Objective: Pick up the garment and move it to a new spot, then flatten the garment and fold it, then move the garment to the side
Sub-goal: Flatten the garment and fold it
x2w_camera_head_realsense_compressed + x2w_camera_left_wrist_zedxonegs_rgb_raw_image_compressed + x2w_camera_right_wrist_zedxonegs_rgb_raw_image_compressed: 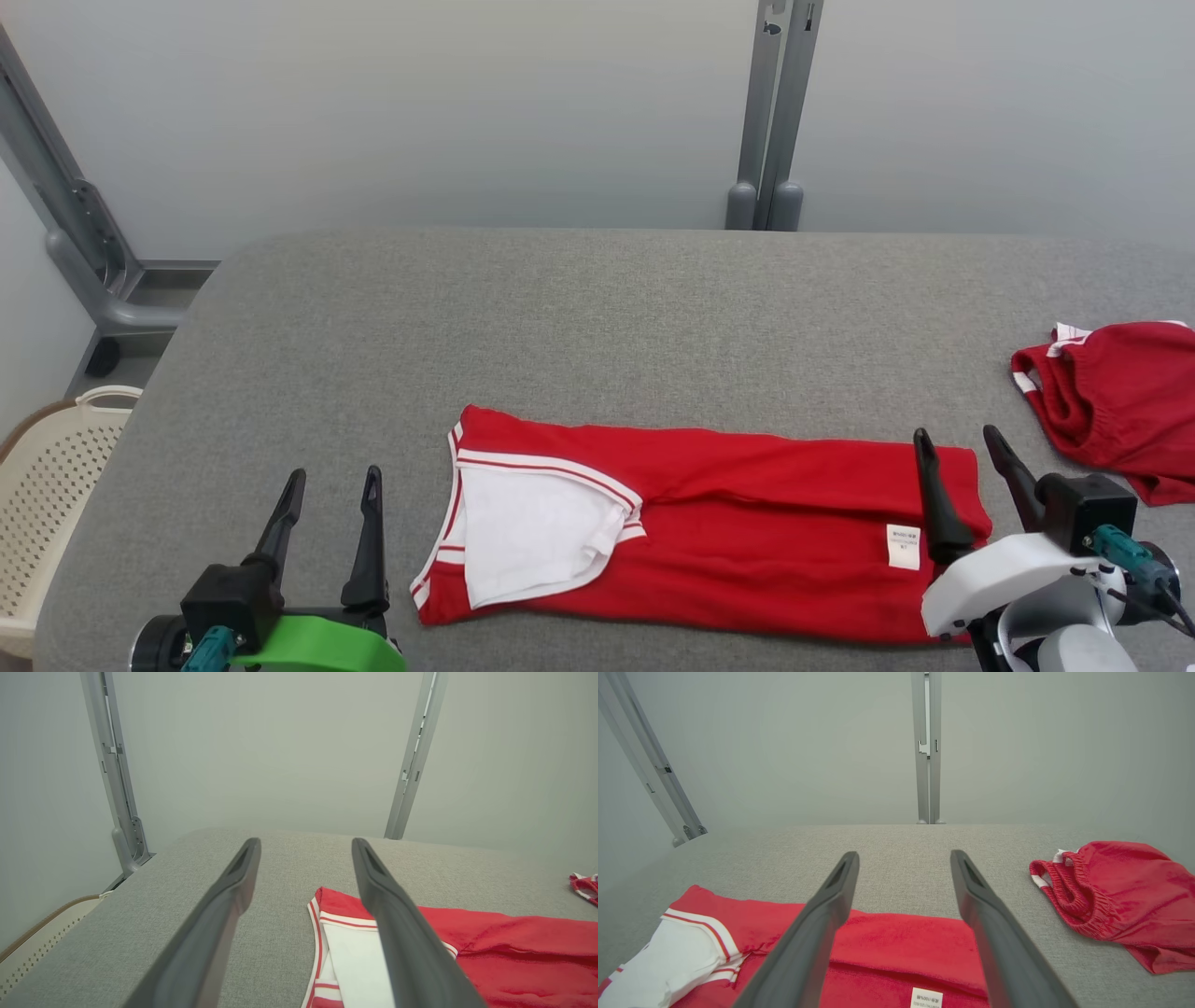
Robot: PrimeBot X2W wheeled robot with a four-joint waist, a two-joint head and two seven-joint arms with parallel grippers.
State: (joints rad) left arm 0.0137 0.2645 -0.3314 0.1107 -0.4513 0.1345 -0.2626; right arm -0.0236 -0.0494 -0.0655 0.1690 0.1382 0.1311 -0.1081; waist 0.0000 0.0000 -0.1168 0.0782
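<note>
1. The red garment (747,523), white-trimmed at the collar, lies as a long flat band near the front edge of the grey cloth-topped bench (560,308), between the two grippers.
2. The left gripper (334,478) hovers just beside the collar end, its fingers spread and empty. The right gripper (957,435) sits over the hem end by the white label (903,546), fingers likewise parted and holding nothing.
3. From the lie of the cloth, the placing, the flattening and a lengthwise fold look done. A crosswise fold and the move to the side appear to remain.
4. Crumpled red shorts (1111,401) rest at the bench's right. A pale basket (47,504) stands off its left edge, and grey posts (770,112) rise against a plain wall.
</note>
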